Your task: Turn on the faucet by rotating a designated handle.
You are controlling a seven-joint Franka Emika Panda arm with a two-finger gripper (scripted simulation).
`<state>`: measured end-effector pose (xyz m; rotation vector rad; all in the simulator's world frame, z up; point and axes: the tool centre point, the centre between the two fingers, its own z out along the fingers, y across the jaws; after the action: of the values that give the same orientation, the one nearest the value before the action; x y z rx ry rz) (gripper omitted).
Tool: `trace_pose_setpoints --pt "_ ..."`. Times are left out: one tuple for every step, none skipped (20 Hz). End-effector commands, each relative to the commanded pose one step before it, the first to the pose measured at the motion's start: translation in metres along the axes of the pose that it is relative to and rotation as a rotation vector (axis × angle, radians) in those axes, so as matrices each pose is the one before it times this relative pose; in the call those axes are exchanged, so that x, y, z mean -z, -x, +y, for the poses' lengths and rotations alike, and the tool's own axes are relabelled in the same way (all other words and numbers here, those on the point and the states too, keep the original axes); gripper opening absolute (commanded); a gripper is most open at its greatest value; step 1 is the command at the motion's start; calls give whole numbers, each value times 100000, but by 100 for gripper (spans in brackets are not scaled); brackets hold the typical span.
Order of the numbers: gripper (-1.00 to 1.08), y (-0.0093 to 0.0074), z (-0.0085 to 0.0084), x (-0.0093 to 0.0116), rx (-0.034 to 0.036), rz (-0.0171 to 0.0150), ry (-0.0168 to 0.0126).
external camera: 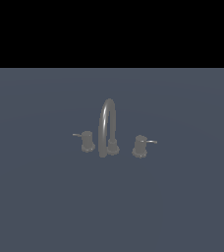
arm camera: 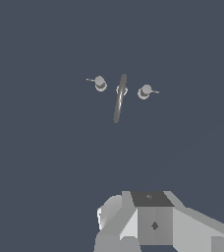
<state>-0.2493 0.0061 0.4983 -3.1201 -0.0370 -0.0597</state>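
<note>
The faucet (external camera: 107, 128) stands on the flat grey-blue surface, with a tall arched spout between two small knobs. The handle (external camera: 87, 141) is the knob at the exterior view's left, and its thin dim lever points left. The twin knob (external camera: 140, 146) on the right has a brighter lever pointing right. The wrist view looks down from high above on the spout (arm camera: 120, 98), the handle (arm camera: 100, 82) and the twin knob (arm camera: 144, 91). Only the pale grey body of my gripper (arm camera: 153, 221) shows, far from the faucet. Its fingers are hidden. The arm is out of the exterior view.
A flat grey-blue surface (external camera: 45, 197) lies all around the faucet. A black band fills the top of the exterior view.
</note>
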Motion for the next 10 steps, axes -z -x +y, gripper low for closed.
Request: trace_pose_setpoints --pt "-100 0 1 0 0 0 0" --pt "-100 -11 -22 -17 14 -61 -75" --pt "-100 -22 -72 -43 36 -161 -199" --pt "-100 -42 -112 -75 65 -281 -342" --pt "-100 -56 -157 -105 99 -398 -472" --pt "-100 -65 -203 -133 143 -514 -591" --pt "-100 -57 -212 -137 180 -547 -600" --pt "-100 -32 -170 -106 182 -443 -458" --pt "-100 -11 -125 -76 180 -337 -320" --pt "-100 10 -81 -44 168 -221 -180"
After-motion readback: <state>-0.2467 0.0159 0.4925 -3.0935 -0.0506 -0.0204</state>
